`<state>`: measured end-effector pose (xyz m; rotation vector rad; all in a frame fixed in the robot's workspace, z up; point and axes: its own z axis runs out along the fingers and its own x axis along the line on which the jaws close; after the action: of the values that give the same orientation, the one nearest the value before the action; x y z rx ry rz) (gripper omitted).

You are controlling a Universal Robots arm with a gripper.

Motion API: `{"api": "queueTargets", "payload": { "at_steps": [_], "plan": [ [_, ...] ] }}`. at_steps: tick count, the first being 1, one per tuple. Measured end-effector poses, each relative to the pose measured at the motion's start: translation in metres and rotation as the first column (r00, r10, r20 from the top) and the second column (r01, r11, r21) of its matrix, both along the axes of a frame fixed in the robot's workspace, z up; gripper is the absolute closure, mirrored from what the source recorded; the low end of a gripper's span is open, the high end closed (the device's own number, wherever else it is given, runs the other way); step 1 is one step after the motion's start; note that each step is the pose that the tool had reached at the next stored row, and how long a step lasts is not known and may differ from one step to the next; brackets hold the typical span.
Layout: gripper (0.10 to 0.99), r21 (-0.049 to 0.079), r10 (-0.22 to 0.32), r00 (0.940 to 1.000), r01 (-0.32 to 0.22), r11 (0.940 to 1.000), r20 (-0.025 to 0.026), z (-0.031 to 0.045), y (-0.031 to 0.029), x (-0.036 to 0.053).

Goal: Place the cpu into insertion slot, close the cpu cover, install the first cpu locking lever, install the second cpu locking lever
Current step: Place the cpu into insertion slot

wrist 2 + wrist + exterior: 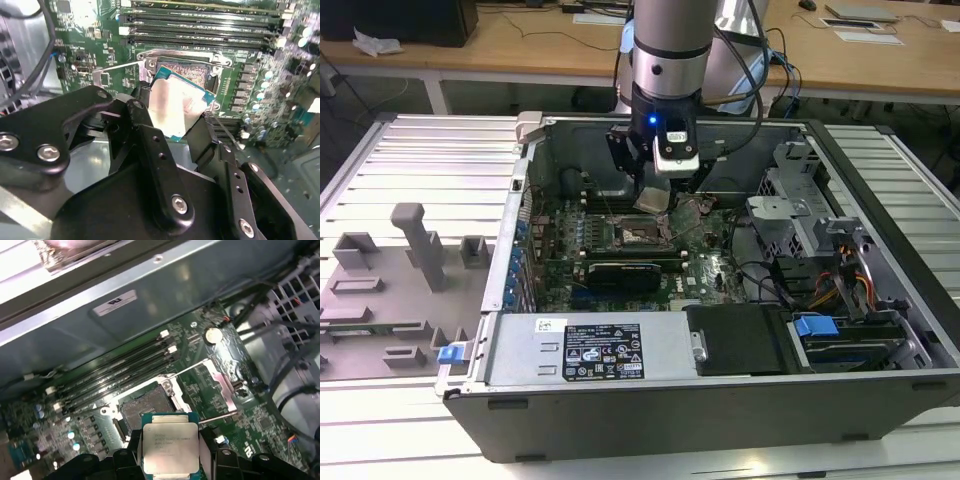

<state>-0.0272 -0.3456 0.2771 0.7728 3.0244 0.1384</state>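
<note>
My gripper [654,193] hangs inside the open computer case, shut on the cpu [650,200]. The cpu [170,445] is a small square chip with a pale silver top, pinched by its edges between the two black fingers [131,452]. In the second wrist view the cpu [175,107] hovers tilted just above the insertion slot [184,70]. The insertion slot [145,407] lies open with its dark centre bare, and the cpu does not touch it. The cpu cover [221,386] is swung up beside the slot. Two thin locking levers [192,369] stand released next to the cover.
Long memory slots [125,365] run along one side of the slot. A black expansion card [625,270] lies nearer the case front, with the labelled metal box [590,350] beyond it. Cables and a drive cage [820,260] fill the exterior view's right. Grey fixtures [420,245] stand outside on the exterior view's left.
</note>
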Motion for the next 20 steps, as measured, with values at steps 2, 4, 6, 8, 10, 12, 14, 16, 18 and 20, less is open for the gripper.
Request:
{"api": "queueTargets", "payload": {
  "at_steps": [2,4,6,8,10,12,14,16,18,20],
  "plan": [
    [0.545,0.000,-0.047,0.9989,0.047,0.9989,0.0000,-0.0003,0.0000,0.0000],
    [0.545,0.000,-0.078,0.9969,0.078,0.9969,0.0000,-0.0004,0.0000,0.0000],
    [0.545,0.000,-0.113,0.9936,0.113,0.9936,0.0000,-0.0006,0.0000,0.0000],
    [0.545,0.000,-0.152,0.9884,0.152,0.9884,0.0000,-0.0008,0.0000,0.0000],
    [0.545,0.000,-0.199,0.9800,0.199,0.9800,0.0000,-0.0010,0.0000,0.0000],
    [0.545,0.000,-0.239,0.9711,0.239,0.9711,-0.0001,-0.0012,0.0000,0.0000],
    [0.545,0.000,-0.274,0.9618,0.274,0.9618,0.0000,-0.0014,0.0000,0.0000],
    [0.545,0.000,-0.316,0.9488,0.316,0.9488,0.0000,-0.0017,0.0000,0.0000],
    [0.545,0.000,-0.372,0.9284,0.372,0.9284,0.0000,-0.0020,0.0000,0.0000],
    [0.545,0.000,-0.411,0.9116,0.411,0.9116,0.0000,-0.0022,0.0000,0.0000]
  ]
}}
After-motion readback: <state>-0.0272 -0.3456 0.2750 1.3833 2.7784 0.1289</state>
